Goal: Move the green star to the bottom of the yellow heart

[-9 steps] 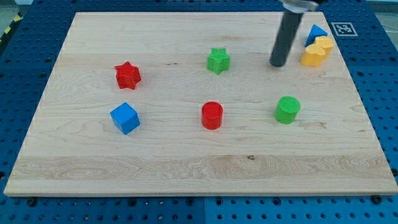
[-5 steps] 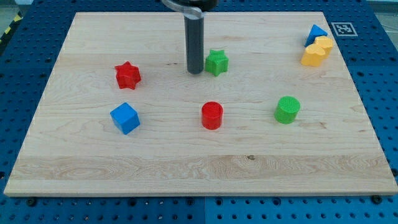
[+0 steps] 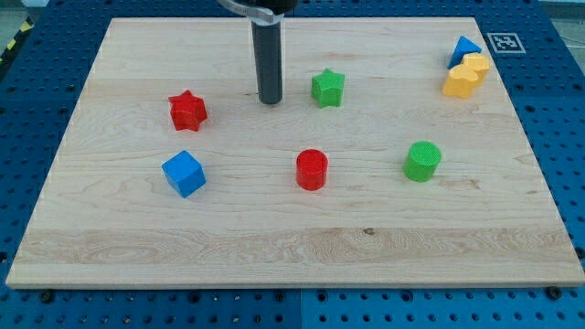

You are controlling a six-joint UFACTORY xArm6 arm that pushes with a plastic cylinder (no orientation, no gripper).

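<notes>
The green star (image 3: 327, 88) lies on the wooden board (image 3: 292, 247), above the middle. My tip (image 3: 271, 100) rests on the board to the star's left, with a clear gap between them. The yellow heart (image 3: 460, 81) sits near the view's top right corner, far to the right of the star. A second yellow block (image 3: 476, 64) touches the heart's upper right side, and a blue triangle (image 3: 464, 47) sits just above that.
A red star (image 3: 187, 110) lies at the left and a blue cube (image 3: 184, 173) below it. A red cylinder (image 3: 312, 169) sits in the middle and a green cylinder (image 3: 422, 161) to its right.
My tip swung from right of the green star across to its left side, then drew a little further left. The green star has shifted slightly to the right.
</notes>
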